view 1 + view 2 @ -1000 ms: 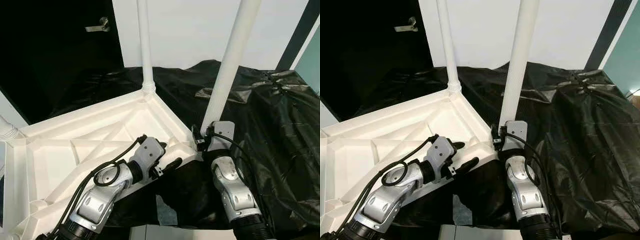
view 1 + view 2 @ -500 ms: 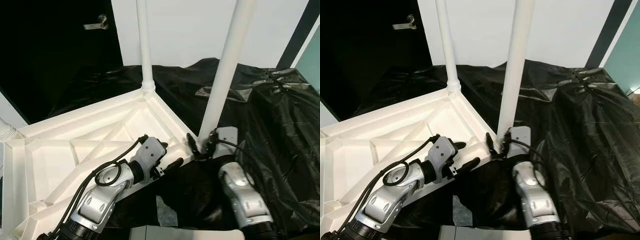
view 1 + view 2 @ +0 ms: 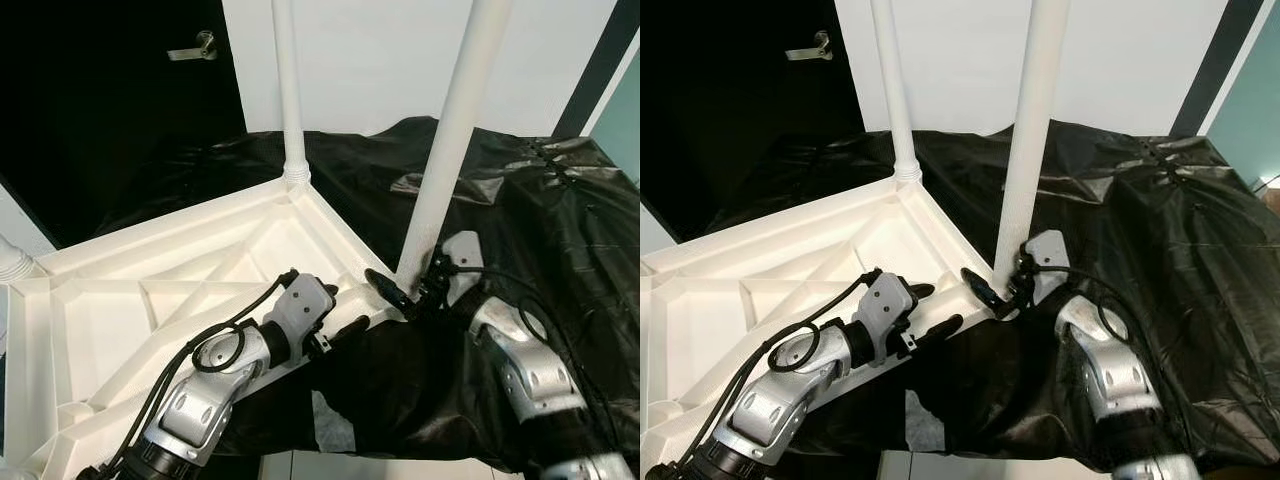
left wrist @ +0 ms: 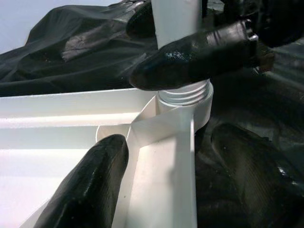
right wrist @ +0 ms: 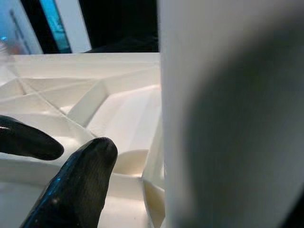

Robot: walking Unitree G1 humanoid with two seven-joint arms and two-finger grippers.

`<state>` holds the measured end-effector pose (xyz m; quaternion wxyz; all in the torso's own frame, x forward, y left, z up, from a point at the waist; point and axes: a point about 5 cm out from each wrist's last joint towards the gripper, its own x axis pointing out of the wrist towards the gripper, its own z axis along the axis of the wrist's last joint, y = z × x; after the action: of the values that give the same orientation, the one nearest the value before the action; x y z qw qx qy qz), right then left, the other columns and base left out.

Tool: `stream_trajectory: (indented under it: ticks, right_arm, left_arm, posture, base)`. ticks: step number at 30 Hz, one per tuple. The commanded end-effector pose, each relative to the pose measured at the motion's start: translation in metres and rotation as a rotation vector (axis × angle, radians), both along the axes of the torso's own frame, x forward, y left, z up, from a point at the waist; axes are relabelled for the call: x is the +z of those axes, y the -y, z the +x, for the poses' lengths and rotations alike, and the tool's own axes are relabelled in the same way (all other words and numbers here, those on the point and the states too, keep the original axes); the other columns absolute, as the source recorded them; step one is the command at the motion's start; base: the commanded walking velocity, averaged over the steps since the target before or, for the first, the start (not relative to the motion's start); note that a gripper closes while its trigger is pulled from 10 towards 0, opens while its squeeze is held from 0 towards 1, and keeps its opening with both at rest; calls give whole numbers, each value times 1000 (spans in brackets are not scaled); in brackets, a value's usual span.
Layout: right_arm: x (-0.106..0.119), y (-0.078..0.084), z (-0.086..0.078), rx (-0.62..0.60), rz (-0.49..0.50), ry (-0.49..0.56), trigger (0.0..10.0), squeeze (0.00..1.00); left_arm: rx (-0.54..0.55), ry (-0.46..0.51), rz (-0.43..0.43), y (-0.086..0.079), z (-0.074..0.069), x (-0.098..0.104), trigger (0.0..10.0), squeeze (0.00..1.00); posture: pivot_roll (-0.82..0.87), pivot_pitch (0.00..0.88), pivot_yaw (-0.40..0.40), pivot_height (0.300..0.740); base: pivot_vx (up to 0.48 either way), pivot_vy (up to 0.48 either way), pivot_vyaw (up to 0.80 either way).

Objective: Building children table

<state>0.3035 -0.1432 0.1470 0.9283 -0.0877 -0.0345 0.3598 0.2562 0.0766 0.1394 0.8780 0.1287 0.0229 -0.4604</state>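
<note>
A white table top [image 3: 180, 270] lies upside down on a black sheet. One white leg [image 3: 288, 100] stands in its far corner. A second leg [image 3: 452, 150] stands in the near right corner, its thread [image 4: 185, 95] partly showing above the socket. My right gripper [image 3: 398, 286] is open around this leg's base, one finger [image 4: 190, 57] lying across its front. My left gripper [image 3: 340, 308] straddles the table top's rim just left of that corner, one finger [image 4: 90, 190] inside and one outside, open around the rim.
The black plastic sheet [image 3: 540, 200] covers the ground to the right and behind. A dark door with a handle [image 3: 195, 47] is at the back left, beside a white wall [image 3: 380, 60]. A third leg's base [image 3: 12, 262] shows at the left edge.
My right arm has swung out to the right, and its gripper has turned around the leg's base from its front to its right side. The left gripper has stayed on the rim.
</note>
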Motion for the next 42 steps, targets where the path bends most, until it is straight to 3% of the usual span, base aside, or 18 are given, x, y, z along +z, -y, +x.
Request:
stream_trajectory:
  ticks: [1,2,3,12,16,17,28,42]
  right_arm:
    - [-6,-2,1,55,-28,-32,7961,0]
    - [-6,-2,1,55,-28,-32,7961,0]
    - [-9,-1,1,61,-31,-48,0,0]
    - [-21,6,-1,57,-35,-101,0,0]
    - [-29,13,1,-68,-80,-113,0,0]
    - [-31,14,2,-113,-91,-118,10000,0]
    - [-39,8,-1,-365,-9,-166,10000,0]
    - [-41,-10,-12,-730,98,-145,10000,0]
  left_arm:
    - [-41,-11,7,1,0,0,10000,0]
    - [-41,-11,7,1,0,0,10000,0]
    - [-37,-9,6,0,0,1,10000,0]
    - [-20,-8,5,-3,0,1,10000,0]
    - [-23,-9,8,-4,0,1,10000,0]
    - [-24,-8,9,-4,1,1,10000,0]
    - [-39,-9,11,-2,1,2,10000,0]
    - [-50,-15,11,-1,0,1,10000,0]
  posture:
    - [0,0,-15,740]
    - [0,0,-15,740]
    - [5,0,-20,740]
    - [8,0,-17,740]
    - [2,0,-8,740]
    - [-1,0,-5,740]
    - [-12,0,7,740]
    - [-12,0,12,740]
  base:
    - [0,0,0]
    - [0,0,0]
    - [0,0,0]
    - [0,0,0]
    - [0,0,0]
    - [0,0,0]
    - [0,0,0]
    - [0,0,0]
